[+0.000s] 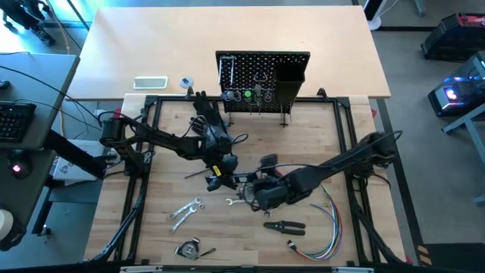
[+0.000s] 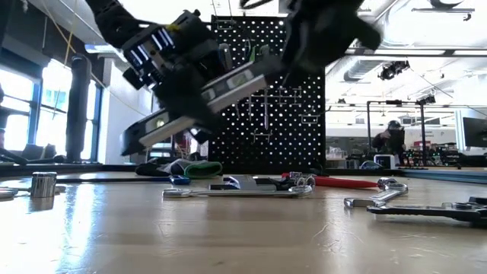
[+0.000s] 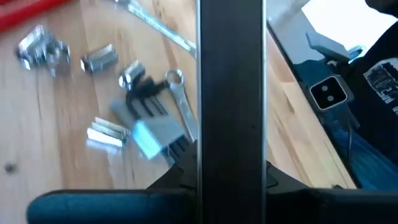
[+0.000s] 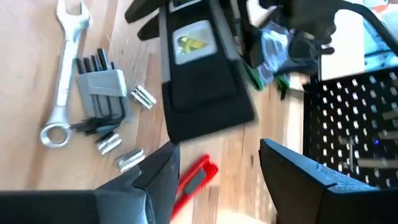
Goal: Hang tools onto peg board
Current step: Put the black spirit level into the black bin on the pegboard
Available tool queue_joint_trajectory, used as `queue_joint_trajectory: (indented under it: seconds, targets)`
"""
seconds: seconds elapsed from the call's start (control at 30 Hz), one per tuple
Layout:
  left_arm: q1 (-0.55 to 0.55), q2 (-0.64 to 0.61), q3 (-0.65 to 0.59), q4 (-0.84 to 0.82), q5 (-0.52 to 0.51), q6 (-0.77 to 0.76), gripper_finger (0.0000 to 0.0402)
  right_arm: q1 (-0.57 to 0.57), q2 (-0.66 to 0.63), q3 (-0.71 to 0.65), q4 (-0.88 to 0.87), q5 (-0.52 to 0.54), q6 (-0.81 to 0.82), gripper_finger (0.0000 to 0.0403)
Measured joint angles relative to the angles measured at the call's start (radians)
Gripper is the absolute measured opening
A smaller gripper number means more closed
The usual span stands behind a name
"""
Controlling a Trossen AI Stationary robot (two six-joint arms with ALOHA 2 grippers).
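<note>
Above table: level [image 2: 205,95] tilted, apparently pinched by left fingers [image 3: 231,186]; right fingers [image 4: 217,180] spread.

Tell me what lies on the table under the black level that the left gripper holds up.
The black level hangs tilted in the left gripper, clear of the table. Under it lie a silver wrench and a red-handled tool. Anything behind those is hidden.
</note>
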Motion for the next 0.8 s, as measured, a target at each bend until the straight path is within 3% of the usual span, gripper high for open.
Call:
queue_joint_trajectory:
  seconds: [0.2,0.43,0.57,0.8]
  targets:
    - [0.000,-0.008,0.078,-0.006,-0.013,0.067,0.0041,0.039,-0.124,0.002,-0.080,-0.068,0.194,0.0212]
    - [0.000,-0.065,0.190,-0.008,-0.111,0.196,0.0041,0.099,-0.268,0.002,-0.060,-0.030,0.314,0.0213]
    - [-0.008,-0.096,0.238,0.053,-0.180,0.249,0.0041,0.119,-0.316,0.003,0.038,0.017,0.286,0.0213]
    - [-0.041,-0.108,0.292,0.191,-0.285,0.302,0.0041,0.121,-0.326,0.003,0.296,0.081,0.062,0.0213]
